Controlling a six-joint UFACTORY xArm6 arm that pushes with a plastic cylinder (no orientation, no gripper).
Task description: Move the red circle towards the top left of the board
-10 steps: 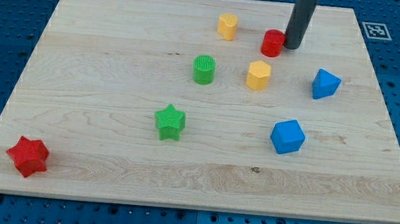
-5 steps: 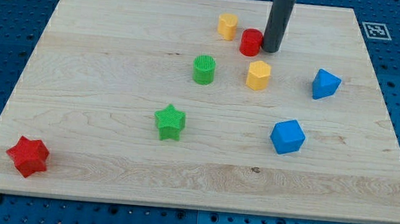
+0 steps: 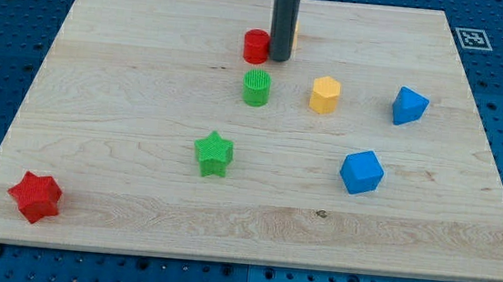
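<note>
The red circle sits near the view's top, slightly left of the board's middle. My tip touches its right side. The dark rod rises from there out of the view's top. A yellow block is mostly hidden behind the rod, only a sliver showing at its right. A green circle lies just below the red circle.
A yellow hexagon lies right of the green circle. Two blue blocks sit at the right and lower right. A green star is at the centre, a red star at the bottom left. The wooden board lies on a blue pegboard.
My tip has slid left, pushing the red circle left from beside the yellow hexagon's top to above the green circle. The rod now covers the upper yellow block.
</note>
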